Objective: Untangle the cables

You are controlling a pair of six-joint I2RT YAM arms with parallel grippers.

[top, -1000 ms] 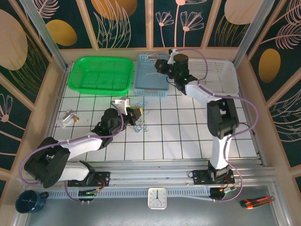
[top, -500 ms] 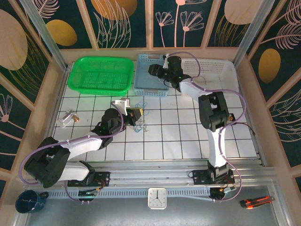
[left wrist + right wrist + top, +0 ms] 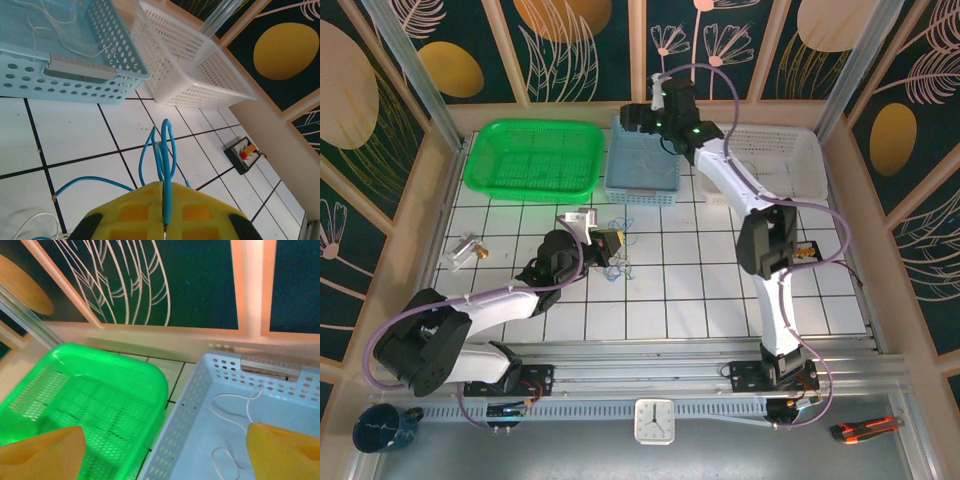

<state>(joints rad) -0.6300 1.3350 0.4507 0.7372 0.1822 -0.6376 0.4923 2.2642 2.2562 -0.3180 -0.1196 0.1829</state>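
Beneath floral walls (image 3: 580,50), white gridded table (image 3: 700,290): blue cable (image 3: 167,195), green basket (image 3: 532,193), white basket (image 3: 810,185).

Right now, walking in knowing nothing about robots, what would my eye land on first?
Probably the bright green basket at the far left of the table. Next comes the right arm, stretched far out with its jaws open above the pale blue basket beside it, where a thin white cable lies. At mid-table the left arm has its jaws shut on a looping blue cable.
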